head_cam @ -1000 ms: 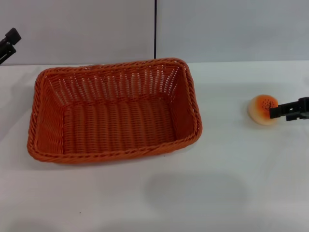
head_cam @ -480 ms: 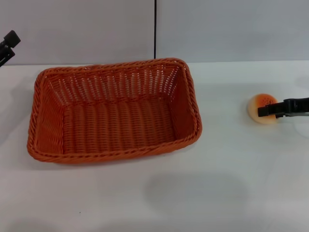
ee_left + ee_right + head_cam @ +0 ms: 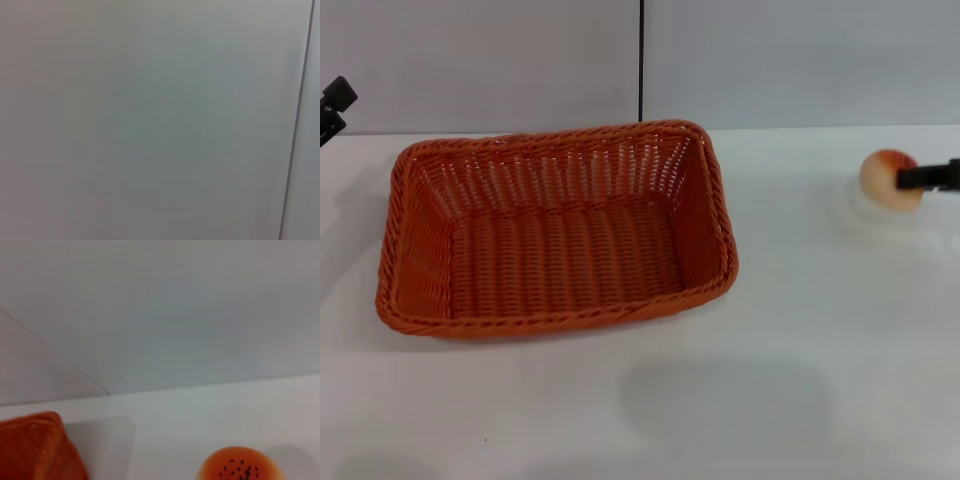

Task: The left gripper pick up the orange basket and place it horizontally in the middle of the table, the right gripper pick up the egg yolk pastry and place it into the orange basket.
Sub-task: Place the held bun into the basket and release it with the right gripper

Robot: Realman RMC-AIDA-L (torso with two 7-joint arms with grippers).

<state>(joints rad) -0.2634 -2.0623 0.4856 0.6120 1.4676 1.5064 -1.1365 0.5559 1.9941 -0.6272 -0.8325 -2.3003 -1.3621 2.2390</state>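
Observation:
The orange basket (image 3: 555,230) lies lengthwise on the white table (image 3: 720,400), left of centre, and it is empty. My right gripper (image 3: 903,180) reaches in from the right edge and is shut on the egg yolk pastry (image 3: 880,178), which hangs above the table with its shadow below it. In the right wrist view the pastry's (image 3: 240,466) sesame-specked top shows close by, and a corner of the basket (image 3: 35,450) lies farther off. My left gripper (image 3: 332,108) is raised at the far left edge, open, away from the basket.
A grey wall (image 3: 770,60) with a dark vertical seam (image 3: 641,60) stands behind the table. Bare white tabletop stretches between the basket and the pastry and along the front. The left wrist view shows only the wall (image 3: 150,120).
My right gripper has closed on the pastry and lifted it off the table, rising toward the back right. The left gripper has shifted only slightly. The basket has not moved.

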